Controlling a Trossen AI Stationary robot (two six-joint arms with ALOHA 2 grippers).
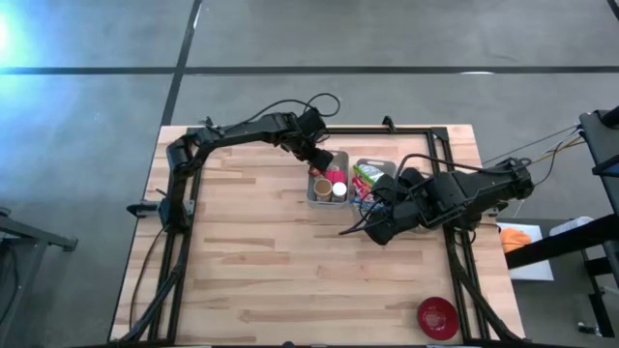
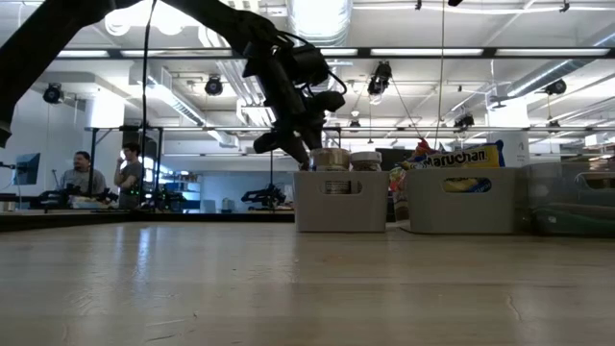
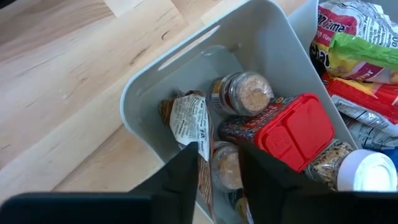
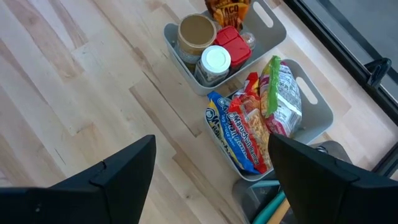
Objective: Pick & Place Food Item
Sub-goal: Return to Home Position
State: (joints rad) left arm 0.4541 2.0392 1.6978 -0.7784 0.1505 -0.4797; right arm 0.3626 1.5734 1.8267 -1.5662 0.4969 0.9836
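The table point(image 1: 280, 280) is seen as pale matt wood planks. The left gray bin point(image 3: 261, 43) is made of smooth plastic. Glossy plastic is shown on the red lid point(image 3: 298, 130) and the food packets point(image 4: 242, 134).

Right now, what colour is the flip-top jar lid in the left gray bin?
Red plastic lid; best in left wrist view.

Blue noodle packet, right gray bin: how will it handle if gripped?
The blue noodle packet looks like glossy film: probably light, floppy, maybe slippery. It sits wedged against other packets in the gray bin, so lifting may drag them.
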